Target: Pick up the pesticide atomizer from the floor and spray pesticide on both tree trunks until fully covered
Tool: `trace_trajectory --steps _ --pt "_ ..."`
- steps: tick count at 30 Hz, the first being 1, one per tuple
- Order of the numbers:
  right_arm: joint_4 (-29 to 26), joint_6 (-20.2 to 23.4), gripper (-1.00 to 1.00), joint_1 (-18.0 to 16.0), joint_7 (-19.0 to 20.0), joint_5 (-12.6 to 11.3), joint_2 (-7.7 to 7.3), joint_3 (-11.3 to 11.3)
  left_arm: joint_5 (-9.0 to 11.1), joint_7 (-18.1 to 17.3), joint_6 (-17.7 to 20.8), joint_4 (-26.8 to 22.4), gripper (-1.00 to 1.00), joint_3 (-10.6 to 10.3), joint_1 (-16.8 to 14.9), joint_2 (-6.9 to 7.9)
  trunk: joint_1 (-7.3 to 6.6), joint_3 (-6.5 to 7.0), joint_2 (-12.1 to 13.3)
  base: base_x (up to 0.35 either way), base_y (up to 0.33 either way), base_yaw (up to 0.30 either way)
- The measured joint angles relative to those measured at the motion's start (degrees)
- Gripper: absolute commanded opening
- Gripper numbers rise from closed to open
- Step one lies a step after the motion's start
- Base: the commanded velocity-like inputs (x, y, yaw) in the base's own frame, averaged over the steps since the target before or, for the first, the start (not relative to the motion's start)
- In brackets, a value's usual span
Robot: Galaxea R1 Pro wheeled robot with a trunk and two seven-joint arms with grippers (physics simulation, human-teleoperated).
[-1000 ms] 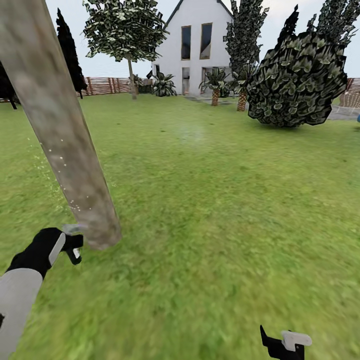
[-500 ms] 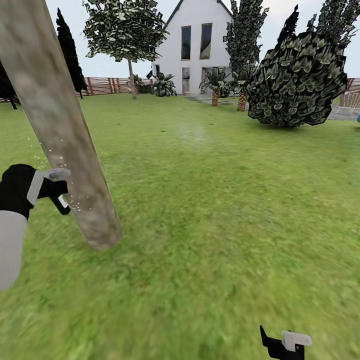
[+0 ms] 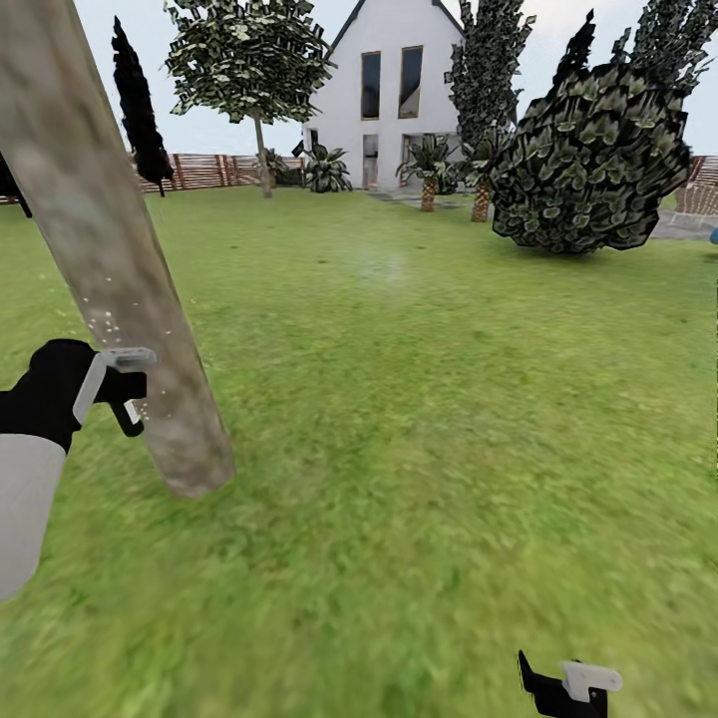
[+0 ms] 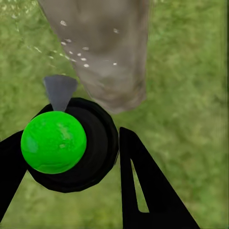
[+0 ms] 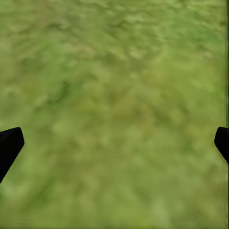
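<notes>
The pesticide atomizer (image 4: 64, 143), black with a green ball, is clamped between the fingers of the left gripper (image 3: 125, 384) just beside the leaning tree trunk (image 3: 110, 259), which is flecked with white droplets. The right gripper (image 5: 114, 143) is held spread wide, empty, over the lawn (image 3: 449, 419).

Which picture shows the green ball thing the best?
The left wrist view: the green ball sits big and close between the left gripper fingers, near the tree trunk. The head view hides it behind the gripper; the right wrist view shows grass.
</notes>
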Motion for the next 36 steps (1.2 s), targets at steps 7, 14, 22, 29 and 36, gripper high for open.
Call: trace_trajectory --steps 7,14,22,29,36 --pt "0.00 0.00 1.00 0.00 -0.05 0.00 0.00 0.00 -0.19 0.03 0.00 -0.01 -1.00 -0.27 0.01 0.10 0.00 0.00 0.00 0.020 -0.268 0.110" --pt "0.00 0.00 1.00 0.00 -0.02 0.00 0.00 0.00 -0.30 0.17 0.00 0.08 -1.00 -0.30 0.05 0.18 0.00 0.00 0.00 0.224 -0.194 0.223" --pt "-0.04 0.00 1.00 0.00 -0.08 -0.15 -0.08 -0.02 -0.29 0.18 -0.04 -0.01 -1.00 -0.32 0.08 0.18 0.00 0.00 0.00 0.110 -0.241 0.005" --pt "-0.09 0.00 1.00 0.00 -0.08 -0.09 -0.04 -0.01 -0.32 0.22 -0.05 0.07 -1.00 -0.30 0.08 0.22 0.00 0.00 0.00 0.058 -0.258 0.209" --pt "-0.09 0.00 1.00 0.01 -0.06 -0.09 -0.01 0.00 -0.42 0.58 -0.19 0.83 -1.00 -0.39 0.27 0.33 0.00 0.00 0.00 0.201 -0.210 0.270"
